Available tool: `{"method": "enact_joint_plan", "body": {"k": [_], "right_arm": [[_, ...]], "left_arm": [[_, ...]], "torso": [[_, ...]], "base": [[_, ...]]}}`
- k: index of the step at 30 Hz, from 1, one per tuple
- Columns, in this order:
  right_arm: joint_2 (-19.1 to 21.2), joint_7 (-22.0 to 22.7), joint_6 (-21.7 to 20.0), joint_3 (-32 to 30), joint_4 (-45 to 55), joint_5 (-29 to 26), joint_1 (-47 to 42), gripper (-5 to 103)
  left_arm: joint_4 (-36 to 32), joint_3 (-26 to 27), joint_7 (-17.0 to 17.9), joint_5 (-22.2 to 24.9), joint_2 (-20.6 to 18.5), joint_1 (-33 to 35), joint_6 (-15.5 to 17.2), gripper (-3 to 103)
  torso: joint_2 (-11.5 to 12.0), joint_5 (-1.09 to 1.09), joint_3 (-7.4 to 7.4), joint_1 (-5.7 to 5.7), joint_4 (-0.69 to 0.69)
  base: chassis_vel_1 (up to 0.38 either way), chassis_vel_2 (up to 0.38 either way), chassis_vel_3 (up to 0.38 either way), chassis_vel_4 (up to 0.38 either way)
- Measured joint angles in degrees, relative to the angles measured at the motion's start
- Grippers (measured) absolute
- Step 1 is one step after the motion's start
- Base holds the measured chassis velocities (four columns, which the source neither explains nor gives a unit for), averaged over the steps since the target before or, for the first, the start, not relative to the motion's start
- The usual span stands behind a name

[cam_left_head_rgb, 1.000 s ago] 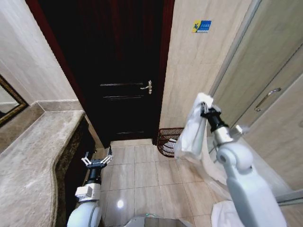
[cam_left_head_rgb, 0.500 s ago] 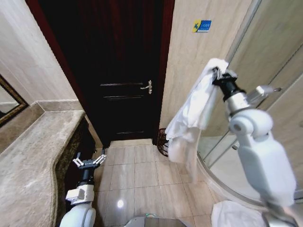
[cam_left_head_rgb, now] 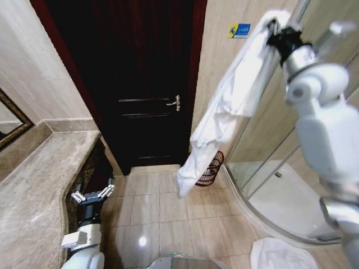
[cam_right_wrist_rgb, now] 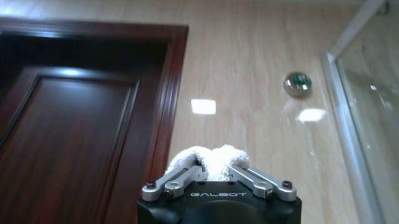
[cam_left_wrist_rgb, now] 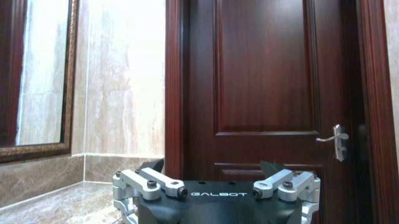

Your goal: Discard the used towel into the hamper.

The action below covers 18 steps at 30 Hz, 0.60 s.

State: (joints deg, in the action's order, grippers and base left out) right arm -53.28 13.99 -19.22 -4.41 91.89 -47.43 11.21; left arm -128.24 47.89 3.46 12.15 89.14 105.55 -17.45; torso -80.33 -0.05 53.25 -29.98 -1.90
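Towel (cam_left_head_rgb: 224,112): white terry cloth, pinched at one bunched end by right tool (cam_left_head_rgb: 273,26); hangs free below and to the left of it, lower corner dangling well above the floor tiles.
Right tool grip (cam_right_wrist_rgb: 213,173): fingers closed to a narrow gap around a tuft of cloth, raised high beside the glass shower door (cam_left_head_rgb: 269,140).
Handling: soft, limp, light; likely to swing and drape with any arm motion, no risk of breakage; bunched fold is the sensible hold, loose edge could slip out.
Hamper (cam_left_head_rgb: 211,169): dark wire basket on the floor, well below the right tool, partly hidden behind the hanging cloth.
Left tool (cam_left_head_rgb: 91,194): fingers spread wide, empty, low beside the marble surface (cam_left_head_rgb: 39,185), pointing toward the dark wooden door (cam_left_wrist_rgb: 268,84).
Floor extra: second white cloth heap (cam_left_head_rgb: 283,255) far beneath the right tool.
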Motion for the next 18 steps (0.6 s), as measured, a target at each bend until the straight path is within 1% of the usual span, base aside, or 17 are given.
{"method": "enact_joint_plan", "body": {"k": [1, 4, 5, 6, 8, 9, 11, 12, 13, 16, 18], "right_arm": [[0.0, 0.0, 0.0, 0.0, 0.0, 0.0, 0.0, 5], [-5.0, 1.0, -0.2, 3.1, -5.3, 0.0, 6.6, 5], [-5.0, 1.0, -0.2, 3.1, -5.3, 0.0, 6.6, 5], [-6.1, 1.2, -0.2, 3.6, -6.7, 0.1, 7.8, 5], [-9.6, 1.3, 0.2, 5.2, -12.3, 1.4, 11.9, 5], [-9.6, 1.3, 0.2, 5.2, -12.3, 1.4, 11.9, 5], [-11.1, 1.1, 1.1, 6.0, -15.5, 2.7, 13.8, 5], [-12.2, 0.6, 2.3, 6.6, -18.3, 4.0, 15.4, 5], [-12.2, 0.6, 2.3, 6.6, -18.3, 4.0, 15.4, 5], [-14.3, -1.1, 4.1, 7.1, -24.7, 7.2, 19.0, 5], [-14.8, -1.7, 4.7, 7.1, -26.6, 8.2, 19.8, 5]], "left_arm": [[0.0, 0.0, 0.0, 0.0, 0.0, 0.0, 0.0, 100], [0.7, 0.3, 0.0, 1.0, -0.6, -0.6, 0.0, 100], [0.7, 0.3, 0.0, 1.0, -0.6, -0.6, 0.0, 100], [0.9, 0.4, 0.0, 1.2, -0.7, -0.7, 0.1, 100], [1.7, 0.6, 0.0, 1.8, -1.1, -1.0, 0.1, 100], [1.7, 0.6, 0.0, 1.8, -1.1, -1.0, 0.1, 100], [2.2, 0.6, 0.0, 2.2, -1.2, -1.0, 0.1, 100], [2.6, 0.6, -0.2, 2.5, -1.3, -1.0, -0.1, 100], [2.6, 0.6, -0.2, 2.5, -1.3, -1.0, -0.1, 100], [3.3, 0.6, -0.3, 3.1, -1.4, -0.9, -0.7, 100], [3.4, 0.6, -0.4, 3.2, -1.4, -0.8, -0.9, 100]], "torso": [[0.0, 0.00, 0.00, 0.00, 0.00], [0.0, 0.03, 0.00, 0.00, -0.01], [0.0, 0.03, 0.00, 0.00, -0.01], [0.0, 0.03, 0.00, 0.00, 0.00], [0.0, 0.04, 0.00, 0.00, 0.00], [0.0, 0.04, 0.00, 0.00, 0.00], [0.0, 0.04, 0.00, -0.01, 0.00], [0.0, 0.04, 0.00, 0.00, 0.00], [0.0, 0.04, 0.00, 0.00, 0.00], [0.0, 0.05, 0.00, 0.00, 0.01], [0.0, 0.04, 0.00, 0.00, 0.02]], "base": [[0.000, 0.000, 0.000, 0.000], [0.000, 0.000, 0.000, 0.000], [0.000, 0.000, 0.000, 0.000], [0.000, 0.000, 0.000, 0.000], [0.000, 0.000, 0.000, 0.000], [0.000, 0.000, 0.000, 0.000], [0.000, 0.000, 0.000, 0.000], [0.000, 0.000, 0.000, 0.000], [0.000, 0.000, 0.000, 0.000], [0.000, 0.000, 0.000, 0.000], [0.000, 0.000, 0.000, 0.000]]}}
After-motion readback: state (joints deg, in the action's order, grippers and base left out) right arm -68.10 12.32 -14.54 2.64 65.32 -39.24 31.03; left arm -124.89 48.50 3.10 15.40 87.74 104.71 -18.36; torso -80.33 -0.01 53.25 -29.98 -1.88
